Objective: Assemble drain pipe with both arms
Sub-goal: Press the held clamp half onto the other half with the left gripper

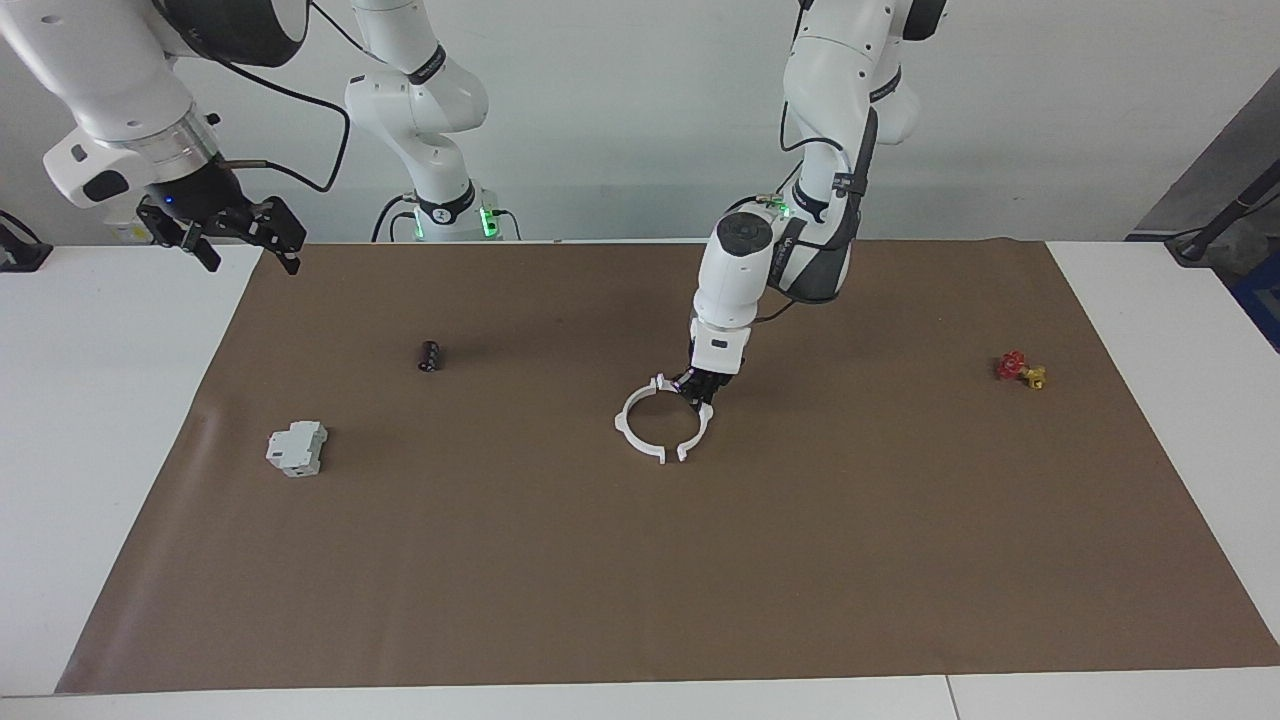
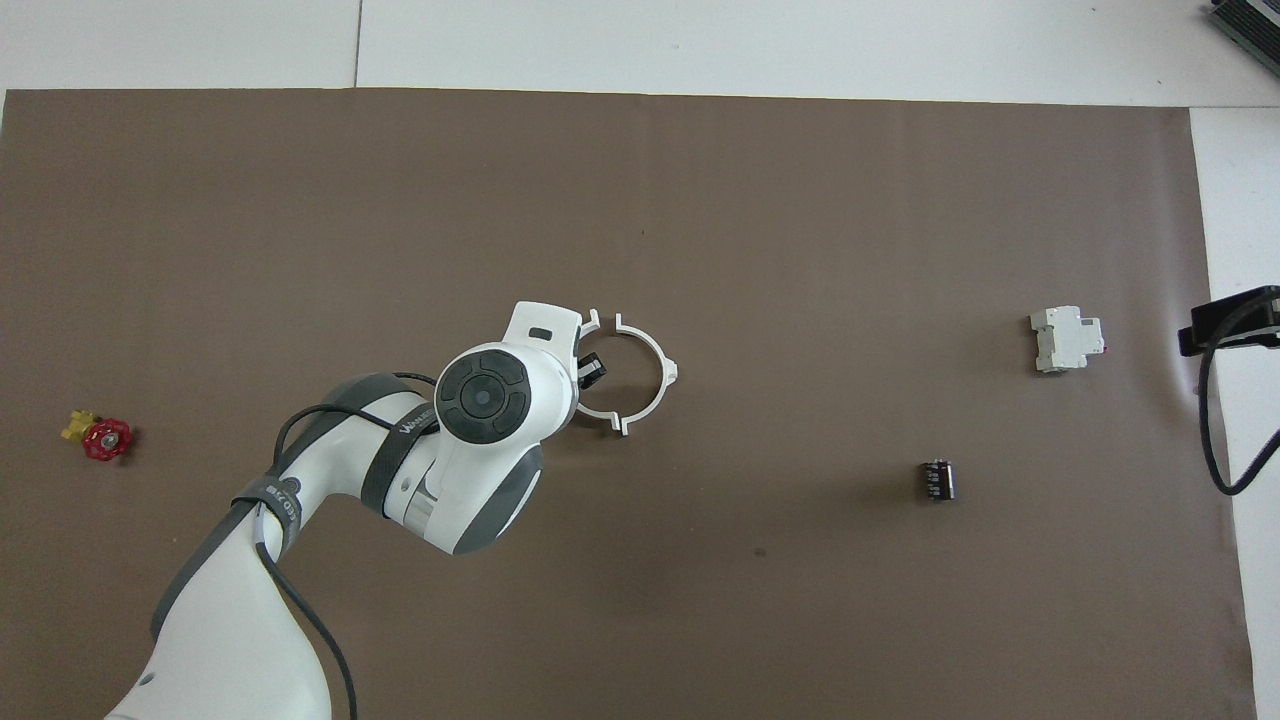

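A: Two thin white plastic half-rings [image 1: 640, 432] mid-frame on matte brown sheet [image 1: 640, 560] over bench, lying flat, tabbed ends nearly meeting.

B: Left end effector [image 1: 700, 388] clamped on the half-ring toward frame right. Right end effector [image 1: 232, 232] upper left, waiting, fingers apart.

robot lab, two white arms [image 1: 750, 270], brown mat [image 1: 640, 560] on white table [image 1: 100, 400]

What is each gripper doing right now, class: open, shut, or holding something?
Left gripper: shut on one drain pipe half-ring, brought up against the other half-ring.
Right gripper: open, empty, waiting above the table's edge.
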